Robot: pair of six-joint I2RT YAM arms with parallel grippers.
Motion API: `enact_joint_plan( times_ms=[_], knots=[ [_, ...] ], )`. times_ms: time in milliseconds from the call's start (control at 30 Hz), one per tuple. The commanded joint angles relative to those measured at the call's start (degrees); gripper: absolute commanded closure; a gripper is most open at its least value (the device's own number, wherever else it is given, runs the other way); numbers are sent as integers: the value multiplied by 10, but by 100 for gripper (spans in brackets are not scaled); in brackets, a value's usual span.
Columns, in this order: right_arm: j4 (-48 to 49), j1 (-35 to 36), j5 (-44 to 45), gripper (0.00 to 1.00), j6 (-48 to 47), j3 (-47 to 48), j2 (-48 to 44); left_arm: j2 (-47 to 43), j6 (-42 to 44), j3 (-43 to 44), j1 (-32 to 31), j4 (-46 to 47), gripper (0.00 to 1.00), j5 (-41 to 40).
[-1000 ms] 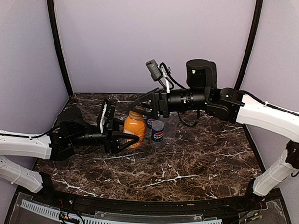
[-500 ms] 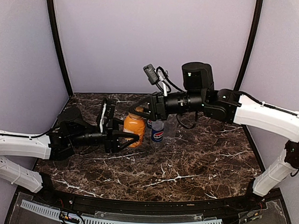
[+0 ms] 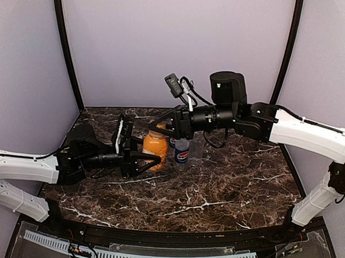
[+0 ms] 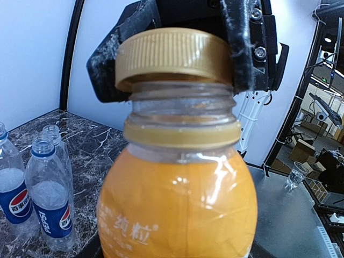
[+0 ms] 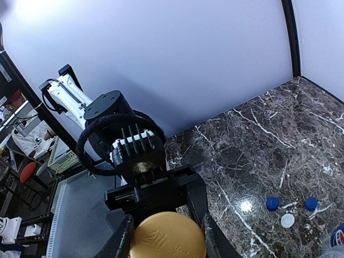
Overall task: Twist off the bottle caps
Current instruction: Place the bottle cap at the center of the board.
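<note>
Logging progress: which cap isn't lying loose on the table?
The orange cap, gripped by the right hand atop the orange bottle; the two blue caps and the white cap lie on the table.

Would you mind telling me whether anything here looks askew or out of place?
Only the orange cap: it appears slightly tilted above the exposed threads of the orange bottle, pinched by the right end effector. Three loose caps lie on the table. Nothing is spilled.

Left arm (image 3: 24,168) low, horizontal from left edge; left end effector (image 3: 153,157) clamps orange bottle (image 4: 177,204). Right arm (image 3: 308,135) raised, from right edge; right end effector (image 3: 160,128) pinches orange cap (image 4: 174,51).
</note>
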Motion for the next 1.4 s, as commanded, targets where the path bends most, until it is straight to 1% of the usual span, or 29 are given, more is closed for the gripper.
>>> enact_joint_plan(
  times_ms=[0,200,367,467,567,600,633,667,700,733,767,800,867,1000,1100,1233,1367],
  knots=[
    [12,-11,-19,85,-36,1,-14,-22,5,5,2,14,93,5],
    [12,-34,-32,82,-49,2,-27,-24,8,-4,1,11,93,6],
    [8,-52,-71,81,-76,3,-34,-25,14,-6,1,6,93,20],
    [5,-55,-54,80,-89,-13,-50,-36,16,-10,1,-10,93,-5],
    [4,-55,-15,80,-107,-54,-67,-73,16,-18,1,-46,93,-100],
    [4,-54,-3,80,-113,-69,-70,-84,17,-19,1,-72,93,-150],
    [6,-52,10,80,-120,-86,-72,-107,16,-20,1,-86,93,-176],
    [13,-48,23,80,-125,-97,-72,-119,18,-21,1,-113,93,-226],
    [21,-43,36,80,-130,-123,-70,-143,18,-21,1,-126,93,-253],
    [33,-37,52,80,-134,-141,-66,-155,21,-20,1,-151,93,-302],
    [45,-31,64,80,-136,-158,-59,-179,22,-20,1,-162,93,-322],
    [60,-23,75,80,-137,-171,-47,-189,25,-19,1,-183,92,-359],
    [83,-7,95,80,-142,-181,-15,-218,30,-14,1,-212,92,-398],
    [109,23,135,80,-152,-162,75,-253,42,10,2,-268,91,-438],
    [123,37,143,79,-155,-124,153,-267,49,27,2,-301,91,-449],
    [104,47,168,76,-165,-48,260,-280,57,45,3,-319,91,-451],
    [96,48,186,75,-172,17,340,-289,59,48,4,-326,91,-444]
  ],
)
